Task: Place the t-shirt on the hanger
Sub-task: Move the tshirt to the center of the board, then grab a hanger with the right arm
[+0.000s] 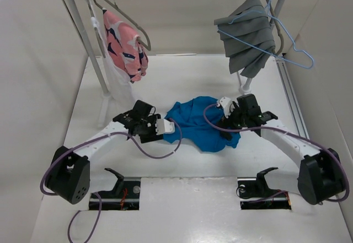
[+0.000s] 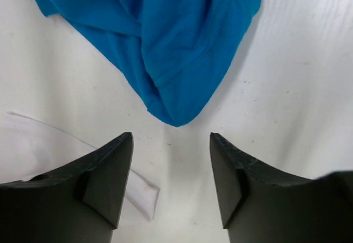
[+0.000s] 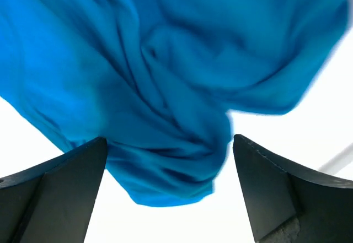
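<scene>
The bright blue t-shirt (image 1: pixel 199 123) lies crumpled on the white table between my two grippers. My left gripper (image 1: pixel 167 130) is open and empty just left of it. In the left wrist view the shirt's hemmed edge (image 2: pixel 182 50) ends in a point just ahead of the open left gripper (image 2: pixel 171 138), not touching. My right gripper (image 1: pixel 225 130) is open at the shirt's right side. In the right wrist view a bunched fold of the shirt (image 3: pixel 165 116) lies between the open fingers of the right gripper (image 3: pixel 170 141). The light-blue wire hanger (image 1: pixel 259 48) hangs on the rail at the back right.
A pleated grey garment (image 1: pixel 248 33) hangs by the wire hanger. A pink garment with navy marks (image 1: pixel 126 44) hangs on a grey-brown hanger (image 1: pixel 118 12) at the back left. The rack's white posts (image 1: pixel 91 44) stand at both sides. A white strip (image 2: pixel 138 190) lies on the table under my left fingers.
</scene>
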`<state>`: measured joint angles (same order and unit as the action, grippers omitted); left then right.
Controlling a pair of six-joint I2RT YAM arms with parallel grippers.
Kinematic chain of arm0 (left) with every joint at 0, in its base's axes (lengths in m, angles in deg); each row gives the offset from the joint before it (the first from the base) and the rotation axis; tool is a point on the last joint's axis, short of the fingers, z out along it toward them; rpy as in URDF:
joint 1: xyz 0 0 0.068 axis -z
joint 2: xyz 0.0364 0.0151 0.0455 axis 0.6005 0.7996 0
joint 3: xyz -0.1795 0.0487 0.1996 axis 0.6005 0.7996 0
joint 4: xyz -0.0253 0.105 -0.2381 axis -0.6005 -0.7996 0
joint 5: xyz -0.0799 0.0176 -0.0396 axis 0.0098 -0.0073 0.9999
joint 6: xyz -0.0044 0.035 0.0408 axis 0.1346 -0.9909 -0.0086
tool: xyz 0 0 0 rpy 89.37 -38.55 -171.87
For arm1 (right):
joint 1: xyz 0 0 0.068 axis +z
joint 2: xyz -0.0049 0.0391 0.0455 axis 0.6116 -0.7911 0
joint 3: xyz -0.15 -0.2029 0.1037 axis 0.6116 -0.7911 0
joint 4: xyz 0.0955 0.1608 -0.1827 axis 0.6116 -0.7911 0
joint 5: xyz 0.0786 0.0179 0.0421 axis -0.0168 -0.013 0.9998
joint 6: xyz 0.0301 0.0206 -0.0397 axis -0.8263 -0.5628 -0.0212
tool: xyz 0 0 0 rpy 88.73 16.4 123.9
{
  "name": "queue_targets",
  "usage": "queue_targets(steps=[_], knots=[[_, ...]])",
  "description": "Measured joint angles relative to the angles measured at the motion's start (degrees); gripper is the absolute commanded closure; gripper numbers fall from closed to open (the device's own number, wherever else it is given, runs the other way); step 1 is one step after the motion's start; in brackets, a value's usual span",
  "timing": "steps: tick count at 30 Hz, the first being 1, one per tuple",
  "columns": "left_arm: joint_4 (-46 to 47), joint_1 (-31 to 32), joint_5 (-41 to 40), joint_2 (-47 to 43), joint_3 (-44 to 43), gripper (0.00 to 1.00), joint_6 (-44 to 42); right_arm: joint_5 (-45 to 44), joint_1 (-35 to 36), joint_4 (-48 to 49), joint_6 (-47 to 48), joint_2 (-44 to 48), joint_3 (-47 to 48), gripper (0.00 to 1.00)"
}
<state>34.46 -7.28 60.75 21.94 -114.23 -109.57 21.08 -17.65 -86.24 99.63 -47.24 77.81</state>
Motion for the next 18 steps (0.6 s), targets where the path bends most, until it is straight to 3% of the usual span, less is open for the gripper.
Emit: queue_targets(steps=[1,7,13,18], knots=[[-0.57,0.0,0.72,-0.11,-1.01,0.38,0.24,-0.55,0.7,-1.01,0.98,0.76,1.66,0.0],[-3.02,2.89,6.95,-4.09,-5.81,0.36,4.28,-3.32,6.73,-6.43,5.51,9.16,12.96,0.0],[1.99,19.39,4.44,-7.06,-3.56,0.4,15.23,-5.29,9.64,-11.26,7.13,11.37,27.32,0.0],[7.17,19.1,-2.14,-7.63,-0.37,0.4,25.49,-7.91,10.08,-15.3,8.28,9.53,44.13,0.0]])
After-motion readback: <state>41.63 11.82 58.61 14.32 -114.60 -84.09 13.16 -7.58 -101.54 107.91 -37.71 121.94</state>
